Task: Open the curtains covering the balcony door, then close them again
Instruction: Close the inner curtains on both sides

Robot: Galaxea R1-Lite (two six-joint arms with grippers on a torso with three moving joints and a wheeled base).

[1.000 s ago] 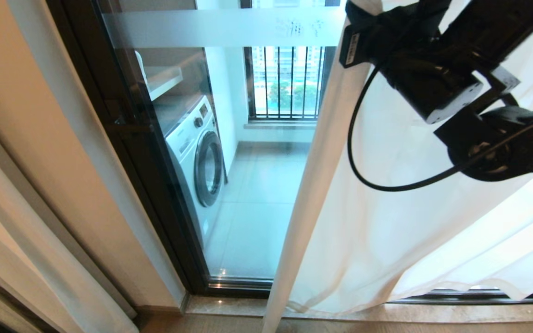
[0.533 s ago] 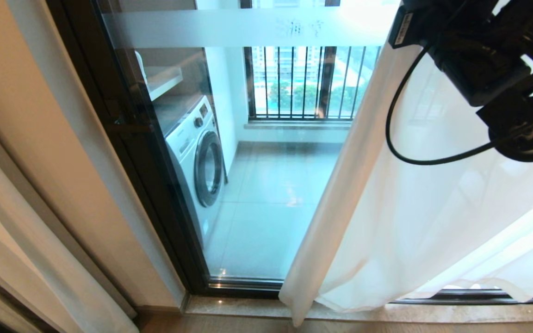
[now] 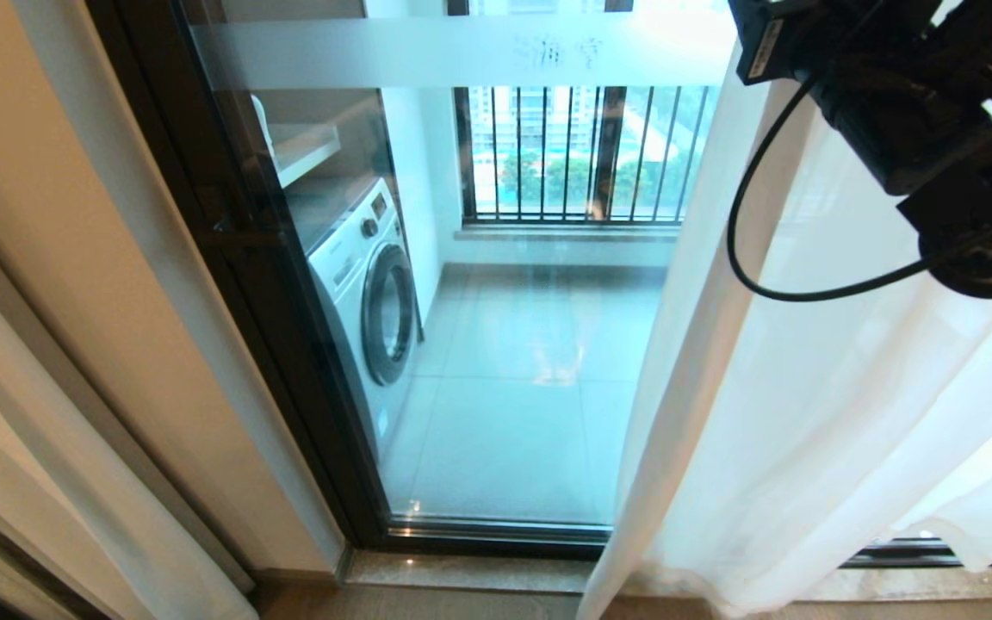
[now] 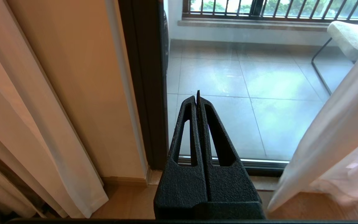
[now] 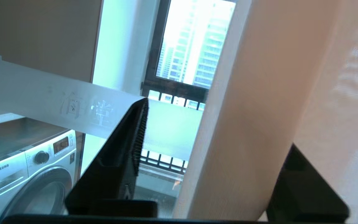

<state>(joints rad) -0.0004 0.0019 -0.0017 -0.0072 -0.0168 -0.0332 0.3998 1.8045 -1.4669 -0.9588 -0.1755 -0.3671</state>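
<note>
Right wrist view: my right hand (image 5: 216, 161) stands spread, the sheer white curtain (image 5: 244, 140) hanging loose between its ribbed black fingers (image 5: 126, 155), against the balcony door (image 3: 496, 362). I judge I should back off gently so the soft folds don't snag. My left hand (image 4: 197, 102) is clenched, low before the door. Through its smooth glass stands a washing machine (image 3: 367, 293).

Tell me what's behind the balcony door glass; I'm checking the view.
Behind the balcony door: a washing machine, tiled floor and barred railing. The sheer curtain covers the right part, but my left wrist view shows a white chair there.
</note>
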